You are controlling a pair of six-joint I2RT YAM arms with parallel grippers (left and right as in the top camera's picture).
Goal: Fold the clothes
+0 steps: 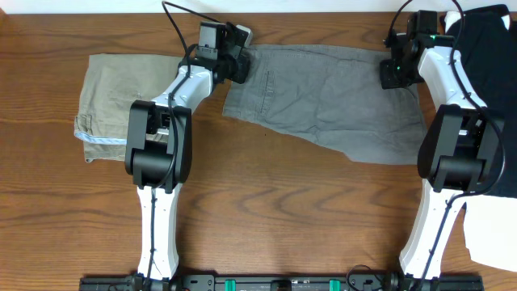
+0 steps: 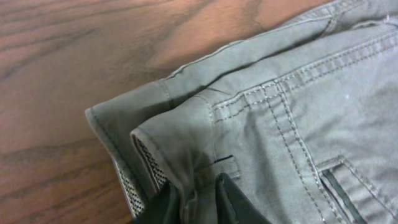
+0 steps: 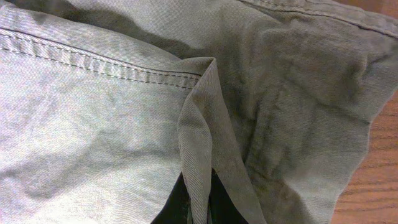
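The grey shorts [image 1: 323, 97] lie spread across the far middle of the table. My left gripper [image 1: 241, 66] is at their left waistband corner. In the left wrist view the gripper [image 2: 198, 208] is closing on a bunched fold of the grey shorts [image 2: 298, 106] beside a belt loop. My right gripper [image 1: 396, 74] is at the shorts' right edge. In the right wrist view that gripper [image 3: 199, 205] pinches a raised ridge of the grey shorts [image 3: 87, 124]. The olive-khaki shorts [image 1: 113, 105] lie folded at the left.
A black garment [image 1: 485, 48] lies at the far right corner, partly under the right arm. A white garment [image 1: 493, 234] sits at the near right edge. Bare wooden table [image 1: 307, 218] stretches in front of the grey shorts.
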